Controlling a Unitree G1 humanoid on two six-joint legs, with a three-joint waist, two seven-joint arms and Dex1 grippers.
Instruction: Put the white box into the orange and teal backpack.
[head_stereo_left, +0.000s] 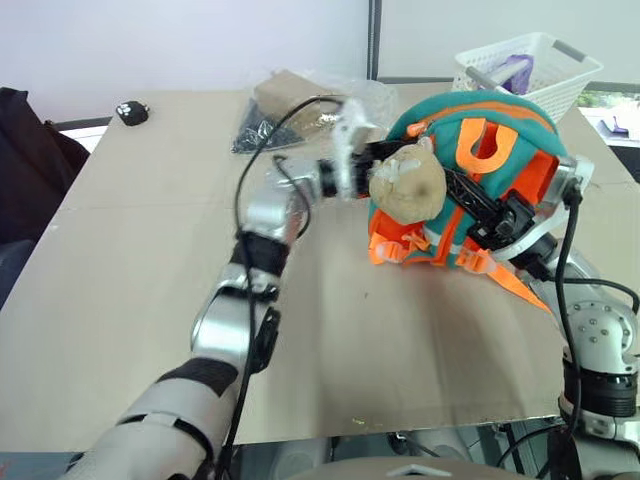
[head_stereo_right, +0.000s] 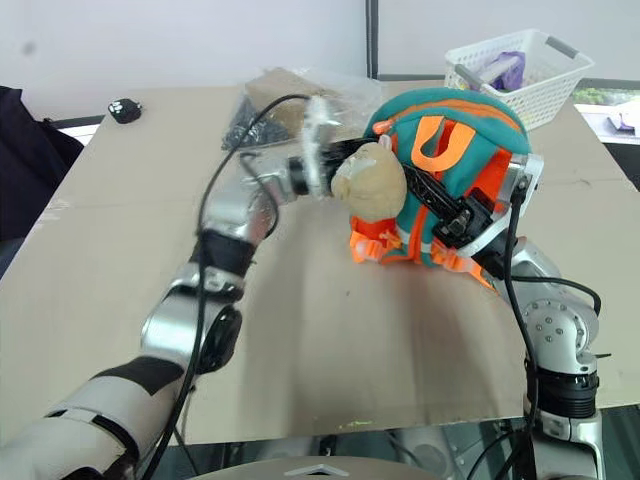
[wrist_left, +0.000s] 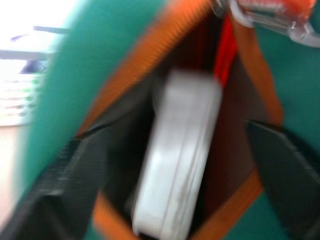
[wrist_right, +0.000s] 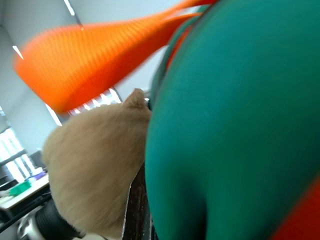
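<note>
I judge this the release step: the white box (wrist_left: 177, 155) stands on edge inside the zipper mouth of the orange and teal backpack (head_stereo_left: 480, 150), and my left gripper (wrist_left: 177, 165) has its fingers spread wide, one on each side of the box and clear of it. That arm reaches level into the backpack's opening, beside the tan plush piece (head_stereo_left: 408, 188). My right gripper (head_stereo_left: 500, 215), clamped together on the backpack's near side, props it. Next I should draw the left straight out without snagging the zipper.
</note>
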